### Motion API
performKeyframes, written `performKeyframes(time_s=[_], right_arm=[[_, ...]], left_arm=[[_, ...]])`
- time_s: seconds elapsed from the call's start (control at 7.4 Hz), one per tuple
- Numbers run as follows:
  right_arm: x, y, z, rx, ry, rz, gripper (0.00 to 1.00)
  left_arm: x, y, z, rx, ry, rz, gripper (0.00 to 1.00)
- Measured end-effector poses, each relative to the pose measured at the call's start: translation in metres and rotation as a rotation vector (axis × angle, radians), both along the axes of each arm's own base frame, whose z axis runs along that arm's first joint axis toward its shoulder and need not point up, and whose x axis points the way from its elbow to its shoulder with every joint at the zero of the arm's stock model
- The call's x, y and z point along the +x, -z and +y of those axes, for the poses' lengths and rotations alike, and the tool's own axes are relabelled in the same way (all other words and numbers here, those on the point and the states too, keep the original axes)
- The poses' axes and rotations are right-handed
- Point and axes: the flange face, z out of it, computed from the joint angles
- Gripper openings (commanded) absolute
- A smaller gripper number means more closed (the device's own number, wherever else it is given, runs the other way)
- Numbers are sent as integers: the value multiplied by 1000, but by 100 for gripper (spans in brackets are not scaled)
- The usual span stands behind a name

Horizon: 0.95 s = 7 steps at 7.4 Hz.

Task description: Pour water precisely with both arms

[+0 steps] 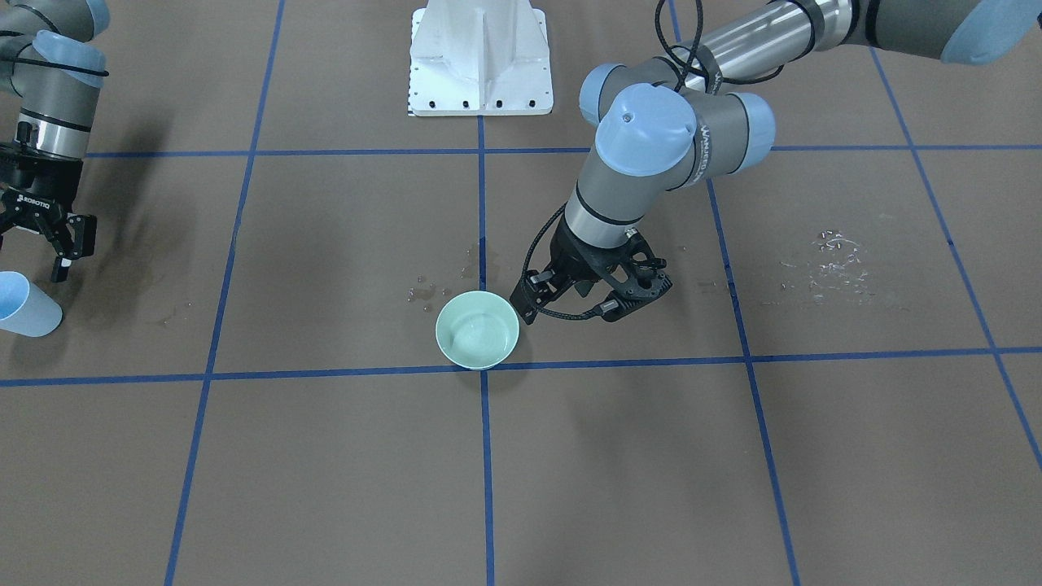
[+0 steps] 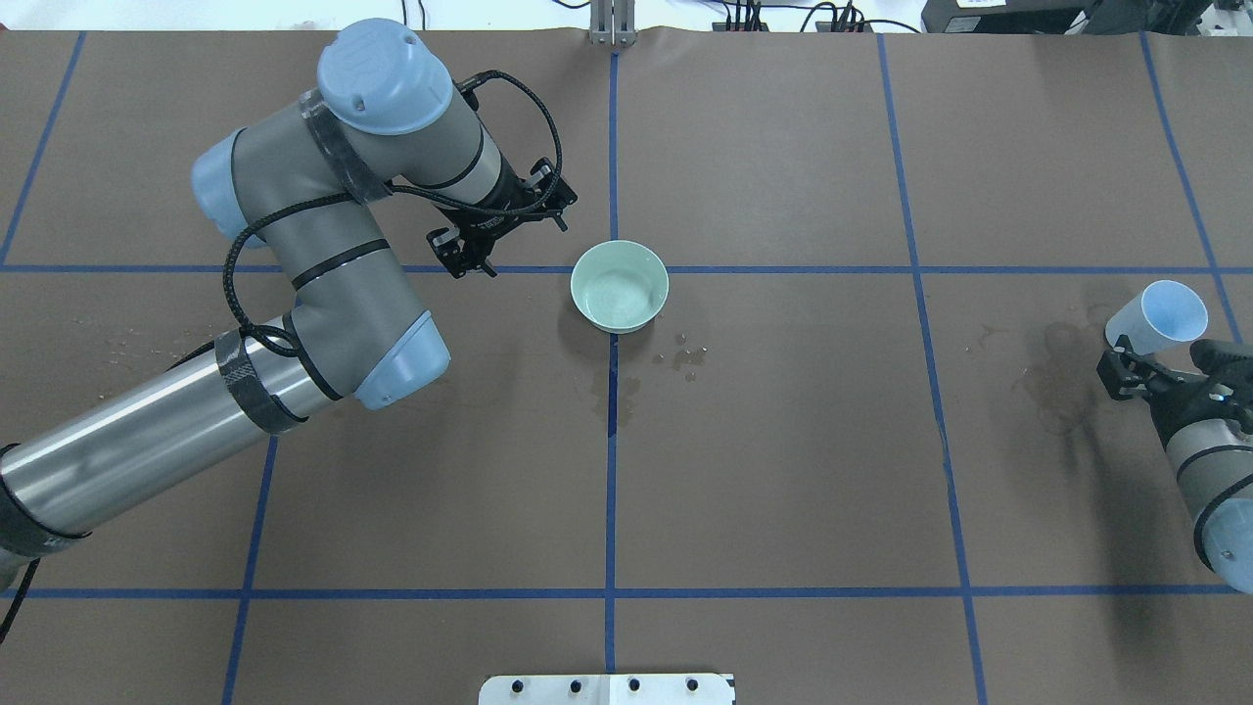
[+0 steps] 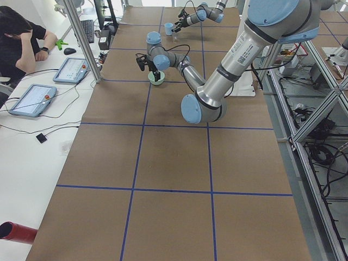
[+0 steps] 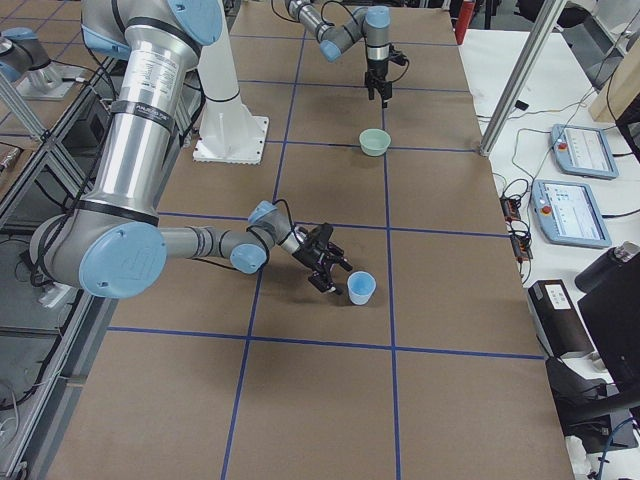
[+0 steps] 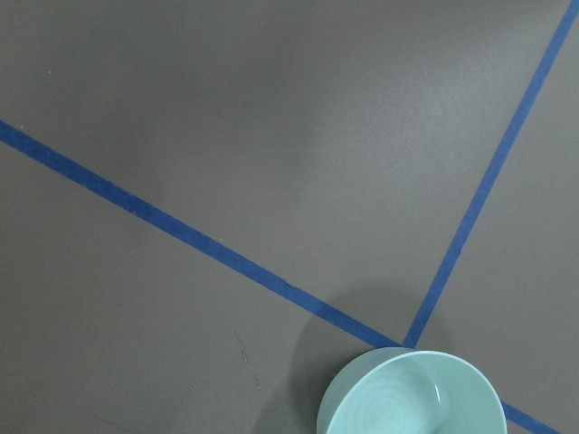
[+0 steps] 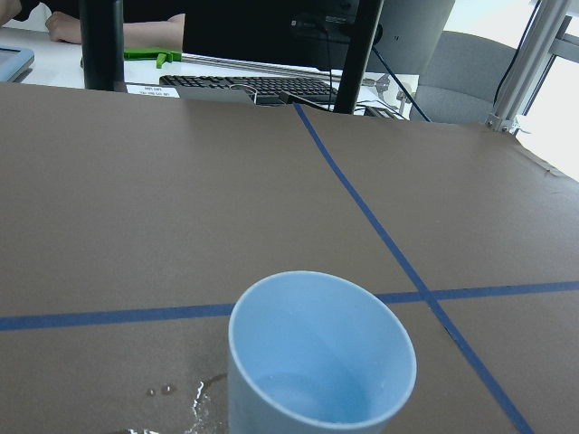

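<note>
Looking down from behind the robot, we see the left arm [image 2: 323, 274] reach across the brown paper-covered table [image 2: 783, 470], its left gripper [image 2: 507, 235] hanging just beside a mint-green bowl [image 2: 620, 286] without touching it. Its fingers stand wide apart with nothing between them. The bowl sits upright where two blue tape lines [image 2: 783, 269] cross, and the left wrist camera catches much of it in the bottom corner.

Well apart from it, at the robot's right end of the table, the right arm [image 2: 1199, 460] lies low, and the right gripper [image 4: 333, 272] points at a light-blue cup [image 4: 361, 287]. That cup stands upright on the paper. The gripper's fingers are spread on the near side of the cup and pinch nothing. We cannot tell whether a fingertip grazes the cup wall.

The water [image 1: 425, 293] shows as glossy drops on the paper just beside the bowl, on the robot's side. There is also a wet patch [image 6: 185, 398] at the foot of the cup and a wider scatter of glints [image 1: 830, 262] towards the robot's left. We see a pale sheen low inside the cup and faint rings in the bowl, but we cannot say how much liquid either holds.
</note>
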Motion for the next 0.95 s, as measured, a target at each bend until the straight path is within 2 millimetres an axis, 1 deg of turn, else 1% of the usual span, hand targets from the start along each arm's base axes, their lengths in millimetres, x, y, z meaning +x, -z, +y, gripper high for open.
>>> performKeyframes(time_s=[0.41,0.54,0.95], right_arm=[[-19,-25,-8,21,23,3,99],[-21,-30,-10,32,37,8,99],[-18,-33,-13,52,51,11,99]], left_arm=[[-4,-6,3,-1,-1,-2,100],[-4,-7,3,-1,-1,-2,100],[-3,-9,3,-3,-2,-4,100]])
